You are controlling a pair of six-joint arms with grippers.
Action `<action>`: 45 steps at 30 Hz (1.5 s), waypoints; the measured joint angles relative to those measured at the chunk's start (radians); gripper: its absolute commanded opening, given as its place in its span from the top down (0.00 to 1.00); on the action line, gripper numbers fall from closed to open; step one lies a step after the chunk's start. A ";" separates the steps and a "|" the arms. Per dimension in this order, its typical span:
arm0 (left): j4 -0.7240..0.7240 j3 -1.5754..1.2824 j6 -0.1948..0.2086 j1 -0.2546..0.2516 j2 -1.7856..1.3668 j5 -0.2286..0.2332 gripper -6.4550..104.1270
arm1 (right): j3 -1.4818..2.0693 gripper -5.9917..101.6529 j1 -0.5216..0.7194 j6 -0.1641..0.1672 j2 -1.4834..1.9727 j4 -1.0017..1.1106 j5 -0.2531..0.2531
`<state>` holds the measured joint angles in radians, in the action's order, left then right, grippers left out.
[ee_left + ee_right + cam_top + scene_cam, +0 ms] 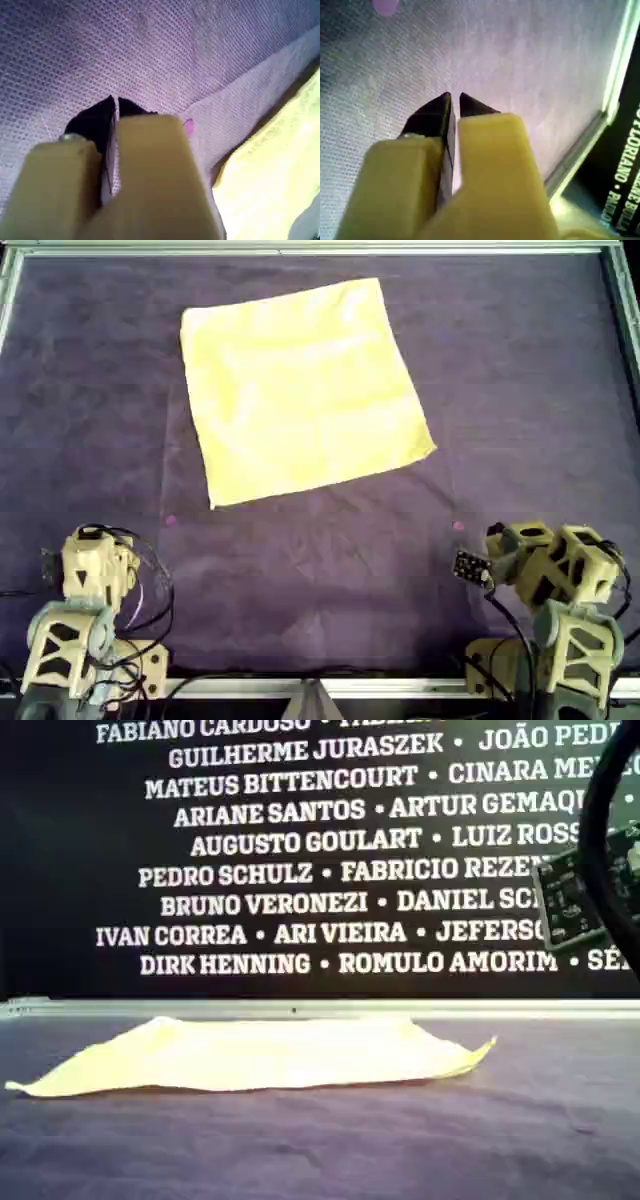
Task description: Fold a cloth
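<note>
Toward the upper middle of the overhead view, the cloth [300, 390] lies spread open and slightly rotated on the purple mat [520, 390] that covers the bench, one corner pointing to the lower left of the frame and another out to the right. From the exterior view it is not quite flat: the corner at the exterior view's right curls up off the mat, and the middle billows a little.

Both arms sit parked along the bottom edge of the overhead view, well apart from the fabric. My first gripper [114, 102] has its fingers pressed together with nothing between them; its camera shows a pink dot [188, 126] on the mat and the yellow edge of the cloth beyond, which matches the arm at the lower left of the overhead frame. My second gripper [454, 100] also holds nothing, its fingers nearly touching with only a thin slit between, and it looks toward the metal rail [615, 65] at the mat's edge.

The risks, as I judge them: the fabric is thin and lies on felt, so fingers coming down closed would skid over it, or pinch mat along with cloth. Grabbing the raised corner off-centre could drag the whole square instead of lifting it, and a skewed pull would leave a crooked fold.
</note>
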<state>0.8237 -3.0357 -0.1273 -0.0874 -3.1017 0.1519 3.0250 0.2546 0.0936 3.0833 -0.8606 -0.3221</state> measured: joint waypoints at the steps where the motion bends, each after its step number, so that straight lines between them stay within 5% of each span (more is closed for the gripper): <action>1: 0.000 0.000 0.000 0.000 0.000 0.000 0.92 | 0.000 0.88 0.000 0.000 0.000 0.000 0.000; 6: 0.000 0.000 0.000 0.000 0.000 -0.003 0.92 | 0.000 0.89 0.006 0.000 0.000 0.000 0.110; 19: 0.000 0.000 0.008 0.000 -0.002 -0.005 0.92 | 0.000 0.88 -0.005 -0.006 0.000 0.000 0.112; 24: 0.000 0.000 0.009 0.000 -0.002 -0.005 0.88 | 0.000 0.84 -0.006 -0.002 0.000 0.000 0.025; 31: -0.091 0.000 0.009 0.000 -0.002 -0.005 0.62 | 0.000 0.52 -0.006 0.000 0.000 0.101 -0.178; 37: -0.132 0.005 0.009 -0.002 -0.002 -0.005 0.42 | 0.000 0.32 -0.006 0.000 0.000 0.187 -0.221; 40: -0.135 0.037 0.018 -0.054 -0.002 -0.005 0.36 | 0.000 0.25 -0.006 0.000 0.000 0.196 -0.221; 45: -0.138 0.058 0.011 -0.235 -0.002 -0.005 0.36 | 0.000 0.23 -0.006 0.000 0.000 0.198 -0.221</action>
<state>0.6857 -2.9775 -0.1166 -0.3221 -3.1032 0.1473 3.0250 0.2485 0.0936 3.0833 -0.6627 -0.5430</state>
